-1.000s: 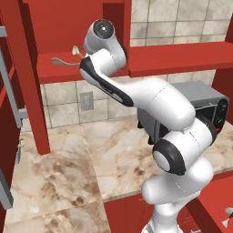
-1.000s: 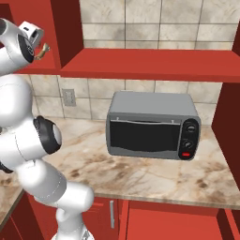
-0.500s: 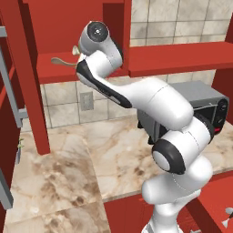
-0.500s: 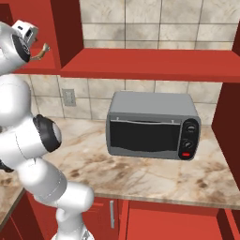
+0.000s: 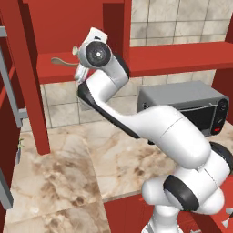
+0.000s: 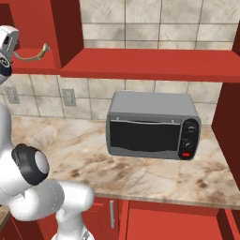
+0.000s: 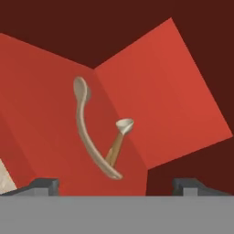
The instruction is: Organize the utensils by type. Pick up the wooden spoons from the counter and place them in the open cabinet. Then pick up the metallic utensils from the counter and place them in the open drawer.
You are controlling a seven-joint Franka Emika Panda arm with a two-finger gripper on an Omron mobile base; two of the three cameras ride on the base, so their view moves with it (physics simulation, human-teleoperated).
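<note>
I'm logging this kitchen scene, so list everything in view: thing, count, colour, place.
wooden spoons: two, one pale tan all over, one with an orange-brown handle, lying crossed inside the open cabinet
open cabinet: one, red, plain red inside, on the wall above the counter
counter: one, beige with brown veining, atop red base units
toaster oven: one, grey with a dark door and a red button, on the counter under the red shelf
red shelf: one, doorless, right of the cabinet
wall tiles: beige, behind the counter
wall sockets: two, grey, on the tiles
arm: one, white with dark joints, reaching up to the cabinet
claw: one, dark tips, open, holding nothing
</note>
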